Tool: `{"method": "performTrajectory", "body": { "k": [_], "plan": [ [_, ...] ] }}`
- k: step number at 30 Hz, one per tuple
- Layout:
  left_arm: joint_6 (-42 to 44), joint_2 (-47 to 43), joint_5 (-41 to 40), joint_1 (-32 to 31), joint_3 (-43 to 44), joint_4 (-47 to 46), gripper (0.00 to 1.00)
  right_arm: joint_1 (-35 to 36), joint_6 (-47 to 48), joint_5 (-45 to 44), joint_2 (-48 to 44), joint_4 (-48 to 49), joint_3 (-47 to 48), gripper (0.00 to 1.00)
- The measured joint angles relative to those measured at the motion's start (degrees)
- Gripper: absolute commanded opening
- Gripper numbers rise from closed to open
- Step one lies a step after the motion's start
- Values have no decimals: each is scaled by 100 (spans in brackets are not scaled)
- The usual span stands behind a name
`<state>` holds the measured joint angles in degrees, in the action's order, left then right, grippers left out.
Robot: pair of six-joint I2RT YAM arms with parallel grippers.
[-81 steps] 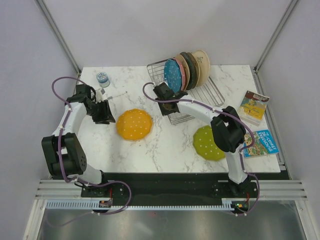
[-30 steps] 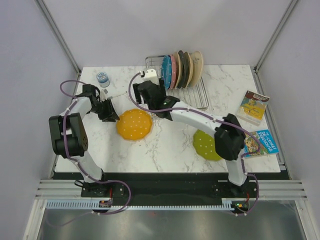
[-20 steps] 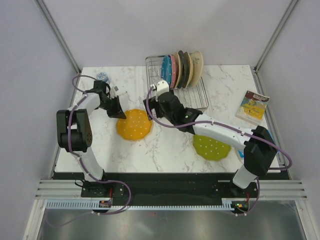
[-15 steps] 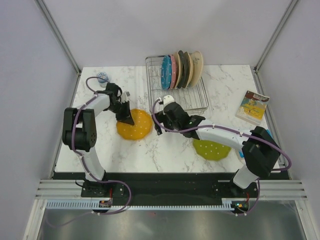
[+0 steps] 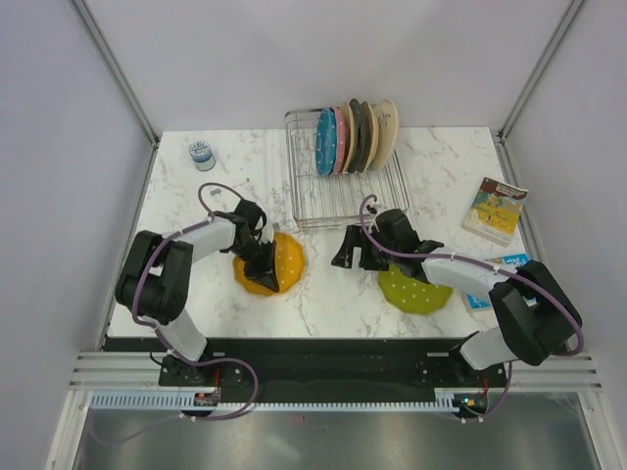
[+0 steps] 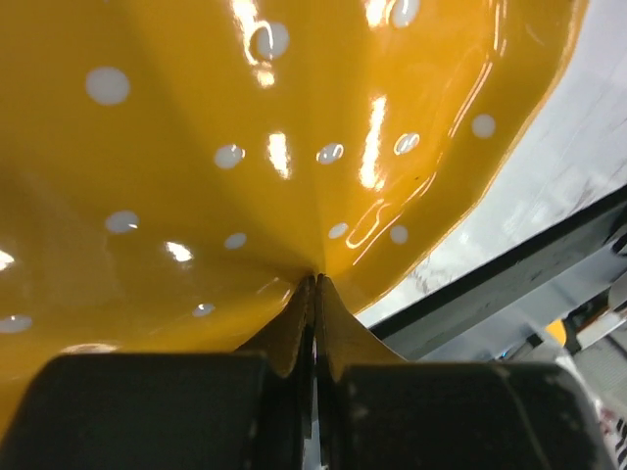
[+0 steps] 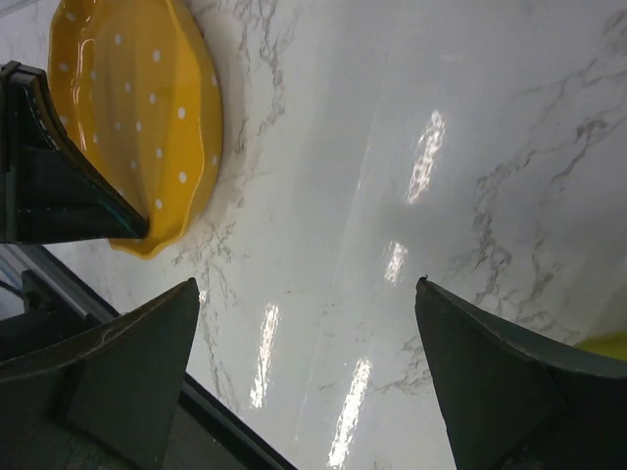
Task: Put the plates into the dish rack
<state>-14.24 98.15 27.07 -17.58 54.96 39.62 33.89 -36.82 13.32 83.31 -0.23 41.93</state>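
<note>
The orange plate (image 5: 282,257) sits left of the table's middle, lying flat on the table. My left gripper (image 5: 259,262) is shut, pressing on it near its front rim; in the left wrist view the plate (image 6: 245,147) fills the frame, pressed by the fingertips (image 6: 315,284). My right gripper (image 5: 345,253) hangs open over bare marble between the orange plate (image 7: 147,117) and the lime green plate (image 5: 416,289), with nothing between its fingers (image 7: 304,294). The dish rack (image 5: 353,201) stands at the back with the blue plate (image 5: 324,142) and the pink plate (image 5: 339,137) upright in it.
Plain dark green and beige plates (image 5: 377,129) stand in the rack behind the pink one. A small blue-lidded jar (image 5: 202,155) sits at the back left. Two colourful books (image 5: 498,208) (image 5: 509,279) lie by the right edge.
My left gripper slid right to the orange plate and shut, pressing near its rim and sliding the plate toward the front. My right arm drew back from the rack to the table's middle, now open.
</note>
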Motion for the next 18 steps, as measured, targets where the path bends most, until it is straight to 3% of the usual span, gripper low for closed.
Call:
{"method": "performTrajectory", "body": {
  "k": [3, 5, 8, 10, 15, 18],
  "plan": [
    [-79, -256, 37, -376, -376, 101, 4, 11, -212, 343, 0, 293, -297, 98],
    [-120, -345, 70, -595, -466, 127, 24, 31, -295, 538, 7, 498, -404, 98],
    [-245, -737, 33, -573, -474, 66, 39, 44, -306, 822, 98, 894, -463, 98],
    [-422, -1364, -13, -323, -468, 9, 46, 70, -284, 984, 210, 1156, -501, 98],
    [-962, -3086, -319, 1104, -706, -474, 48, 343, -175, 1279, 614, 1596, -647, 98],
    [-1147, -3488, -455, 1572, -1095, -586, 49, 535, -133, 1449, 881, 1858, -621, 98]
  ]
}}
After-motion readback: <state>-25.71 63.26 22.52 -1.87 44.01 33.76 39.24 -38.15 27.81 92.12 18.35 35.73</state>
